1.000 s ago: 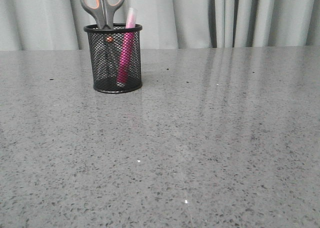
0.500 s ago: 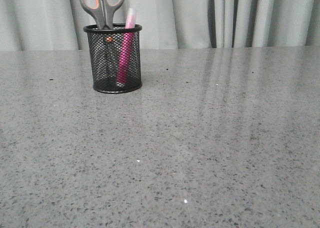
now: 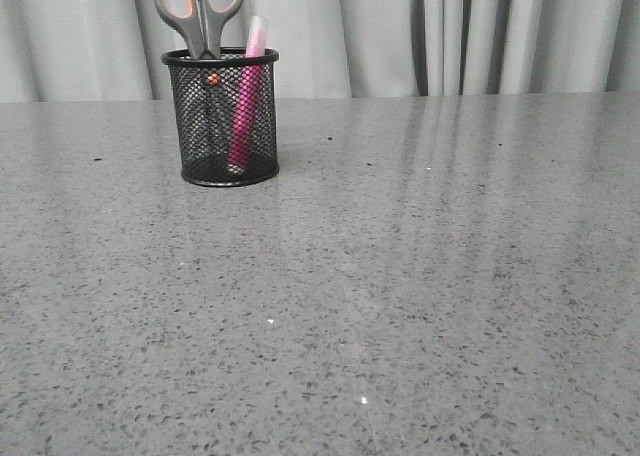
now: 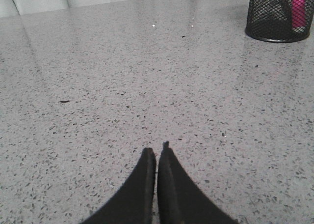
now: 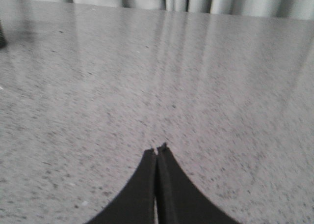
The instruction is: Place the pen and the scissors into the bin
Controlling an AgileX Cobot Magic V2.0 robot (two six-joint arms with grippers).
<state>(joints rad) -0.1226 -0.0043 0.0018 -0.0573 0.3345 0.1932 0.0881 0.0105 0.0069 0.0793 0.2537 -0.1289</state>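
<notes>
Black gripper fingers, plain and matte

Left gripper (image 4: 157,153) and right gripper (image 5: 156,151) each show two smooth, dark, tapering fingers with pointed tips; no markings visible.

1. A grey speckled stone-look worktop (image 3: 420,276) fills most of the front view, its surface flecked with dark and pale grains.
2. The surface is glossy: pale vertical streaks of light reflect across it toward the back edge.
3. Behind the worktop hangs a pale grey-white curtain (image 3: 520,31) in vertical folds, with darker shadowed pleats right of centre.
4. The lighting is soft and even, without hard shadows.
</notes>
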